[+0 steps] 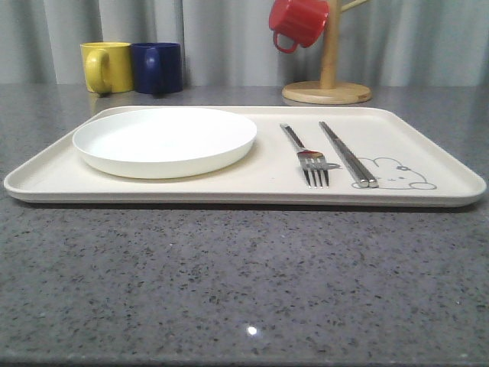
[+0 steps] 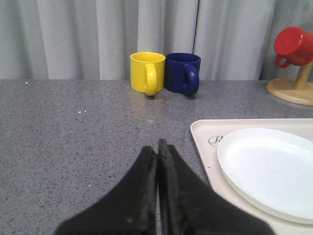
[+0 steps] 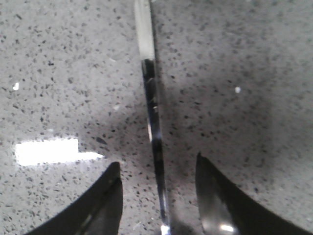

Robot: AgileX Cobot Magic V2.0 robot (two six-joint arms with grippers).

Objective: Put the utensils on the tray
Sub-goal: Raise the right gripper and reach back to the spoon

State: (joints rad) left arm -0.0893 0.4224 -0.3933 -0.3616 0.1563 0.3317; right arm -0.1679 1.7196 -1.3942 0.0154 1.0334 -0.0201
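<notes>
- Front view: the cream tray (image 1: 428,157) lies flat on the speckled grey table (image 1: 244,283), its long side toward the camera. The white plate (image 1: 164,140) sits on the tray's left half. To the right of it the fork (image 1: 306,155) lies lengthwise with its tines toward the camera, and just beside the fork, further right, the pair of chopsticks (image 1: 348,154) lies side by side, its near ends reaching the grey rabbit drawing (image 1: 397,173). Behind the tray a yellow mug (image 1: 105,66) and a blue mug (image 1: 157,67) stand next to each other at the left, and a red mug (image 1: 298,21) hangs on a wooden stand (image 1: 327,90) at the right.
- Left wrist view: the left gripper (image 2: 157,147) hangs over bare table, its two black fingers pressed together with nothing between them. The tray's corner and the plate (image 2: 269,171) lie off to one side; the yellow mug (image 2: 147,71) and blue mug (image 2: 182,72) stand against the curtain.
- Right wrist view: the right gripper (image 3: 157,169) is low over the table with its fingers spread apart. A slim shiny metal handle (image 3: 151,112) lies on the table, running between the fingers; neither finger is seen touching it. Which utensil it belongs to I cannot tell.
</notes>
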